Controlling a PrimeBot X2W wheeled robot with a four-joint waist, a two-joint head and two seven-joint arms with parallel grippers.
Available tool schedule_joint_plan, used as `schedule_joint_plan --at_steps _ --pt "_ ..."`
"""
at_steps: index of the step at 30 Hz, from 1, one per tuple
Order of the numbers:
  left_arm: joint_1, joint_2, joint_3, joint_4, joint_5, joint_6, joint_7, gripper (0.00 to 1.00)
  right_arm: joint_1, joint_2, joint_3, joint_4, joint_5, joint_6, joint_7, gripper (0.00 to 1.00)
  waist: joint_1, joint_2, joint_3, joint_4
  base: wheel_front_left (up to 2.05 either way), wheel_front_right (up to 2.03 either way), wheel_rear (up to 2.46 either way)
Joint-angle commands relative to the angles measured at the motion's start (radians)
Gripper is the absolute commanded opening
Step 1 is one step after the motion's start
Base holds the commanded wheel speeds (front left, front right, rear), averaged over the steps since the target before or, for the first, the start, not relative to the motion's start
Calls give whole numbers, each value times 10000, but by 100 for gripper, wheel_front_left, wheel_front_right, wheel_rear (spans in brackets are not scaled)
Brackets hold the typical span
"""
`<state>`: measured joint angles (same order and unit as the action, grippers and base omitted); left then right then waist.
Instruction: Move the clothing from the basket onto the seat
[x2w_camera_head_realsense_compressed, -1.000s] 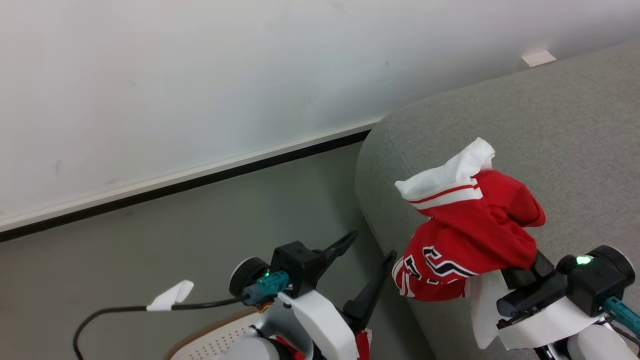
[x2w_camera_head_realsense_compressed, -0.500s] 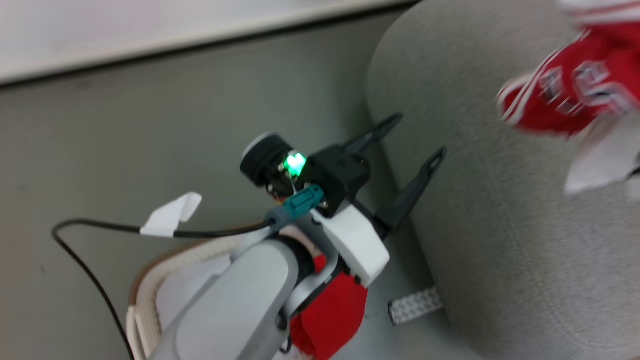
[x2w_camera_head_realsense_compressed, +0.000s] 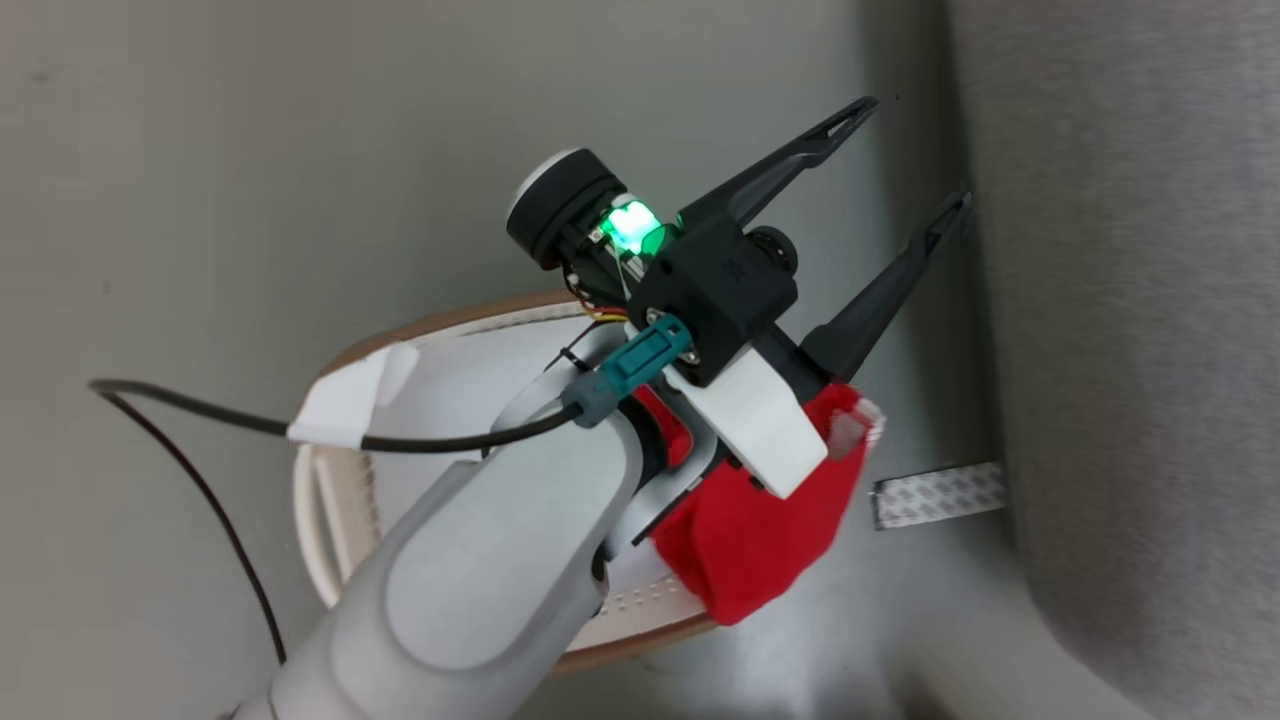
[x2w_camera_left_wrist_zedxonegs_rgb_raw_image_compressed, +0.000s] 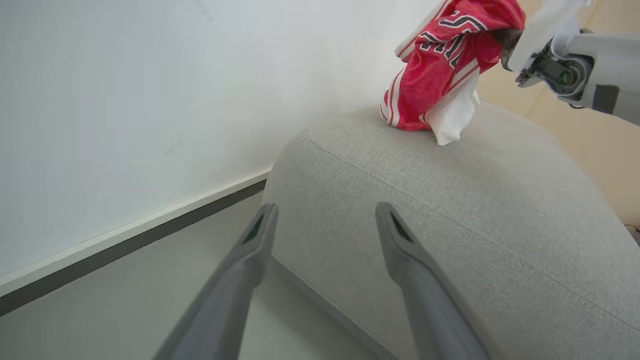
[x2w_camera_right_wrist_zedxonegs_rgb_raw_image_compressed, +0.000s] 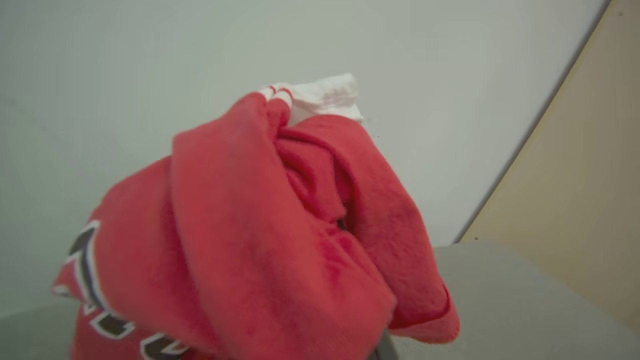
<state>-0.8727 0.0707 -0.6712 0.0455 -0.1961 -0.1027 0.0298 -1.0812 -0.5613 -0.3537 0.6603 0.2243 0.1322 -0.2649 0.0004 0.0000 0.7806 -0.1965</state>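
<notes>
Fingers of the right gripper (x2w_camera_left_wrist_zedxonegs_rgb_raw_image_compressed: 506, 44): closed almost fully and buried in cloth, so the tips cannot be made out. They grip the lettered garment (x2w_camera_left_wrist_zedxonegs_rgb_raw_image_compressed: 440, 65), a red bundle with white stripe trim. In the right wrist view its folds drape over and around the fingers.

Position: the bundle hangs above the seat (x2w_camera_left_wrist_zedxonegs_rgb_raw_image_compressed: 475, 200). Its lowest white corner touches, or nearly touches, the top of the cushion close to the rounded end. Most of its weight appears to hang from the grip.

Judgement: the step in hand is setting this garment down.
- Bring it lower, so that the bulk rests on the fabric before the fingers part.
- Carry it further in from the curved end. Soft cloth released near that shoulder could slide off to the floor.
- After release, draw back along the finger line, not sideways, because folds wrapped over the fingers may snag and be pulled back off.

Left gripper (x2w_camera_head_realsense_compressed: 912, 154): fingers spread wide and empty, held above the basket (x2w_camera_head_realsense_compressed: 322, 520) with the tips towards the side of the seat.

Remaining: a second red garment (x2w_camera_head_realsense_compressed: 760, 540) lies in the basket, slumped over its tan rim on the seat side. Task partly done, by my reading.
</notes>
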Motion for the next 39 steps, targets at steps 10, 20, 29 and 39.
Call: schedule_joint_plan --at_steps 10,20,29,39 --pt "1016 143 -80 661 -438 314 -722 100 484 733 -3071 2324 -2512 -28 9 100 -4 0 -588 754 0 0 0" --pt "2268 720 487 1270 -923 763 -1596 100 2673 2254 -2292 -115 -2885 -27 9 100 -4 0 -2898 538 0 0 0" --pt "4365 1287 1575 1974 -1594 1679 -2691 100 5796 3681 -720 -3344 -2355 -27 9 100 -4 0 -5478 905 0 0 0" --pt "7339 1646 3189 1555 -1478 2488 -2941 100 9753 4863 940 -4907 -2376 -28 9 100 -4 0 -7761 1527 0 0 0"
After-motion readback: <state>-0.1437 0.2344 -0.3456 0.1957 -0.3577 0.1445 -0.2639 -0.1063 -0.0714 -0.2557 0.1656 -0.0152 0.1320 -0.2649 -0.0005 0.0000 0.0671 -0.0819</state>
